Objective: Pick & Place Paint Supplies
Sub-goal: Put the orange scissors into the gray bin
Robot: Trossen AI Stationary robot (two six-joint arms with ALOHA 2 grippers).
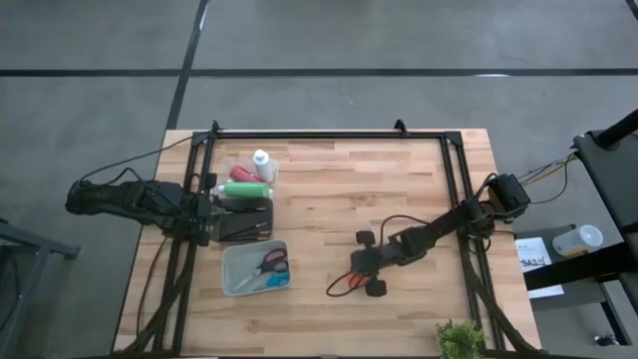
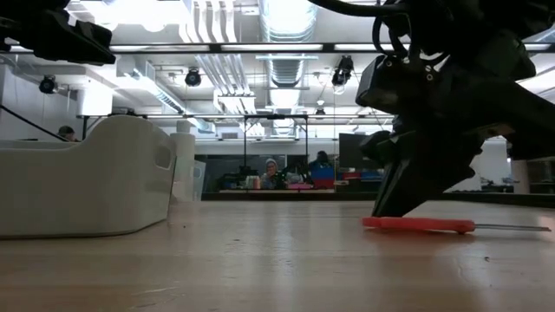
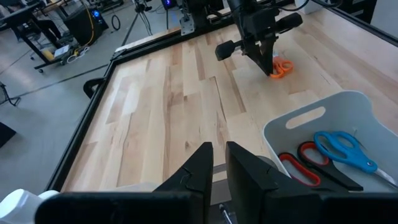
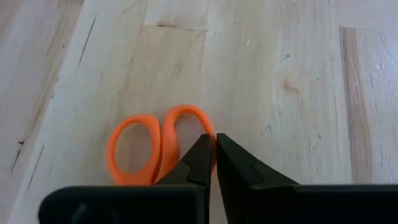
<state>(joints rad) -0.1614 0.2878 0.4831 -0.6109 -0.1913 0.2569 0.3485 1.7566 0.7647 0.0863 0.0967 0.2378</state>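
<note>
The green bottle (image 1: 244, 190), the red bottle (image 1: 239, 173) and the white bottle (image 1: 261, 160) lie close together near the table's far left. Beside them a dark tray (image 1: 245, 221) holds thin brushes. My left gripper (image 1: 213, 213) hovers at the tray's left edge, slightly open, with nothing visible between its fingers. My right gripper (image 1: 357, 277) is down at the table's middle right on orange scissors (image 1: 344, 283), which lie flat on the wood (image 2: 416, 224). My right gripper (image 4: 213, 144) is shut on the orange scissors' handle, on the rim of one finger loop (image 4: 198, 119). The rim is pinched between the two fingertips. The fingers slant down from the table's right. The scissors (image 2: 434, 225) lie flat on the table, blades (image 2: 512, 227) pointing to the table's right.
A grey bin (image 1: 256, 267) near the table's front left holds red and blue scissors (image 3: 329, 155). A black frame (image 1: 329, 133) runs around the table's edges. Bare wood lies between the two arms. People sit far off in the room (image 2: 273, 169).
</note>
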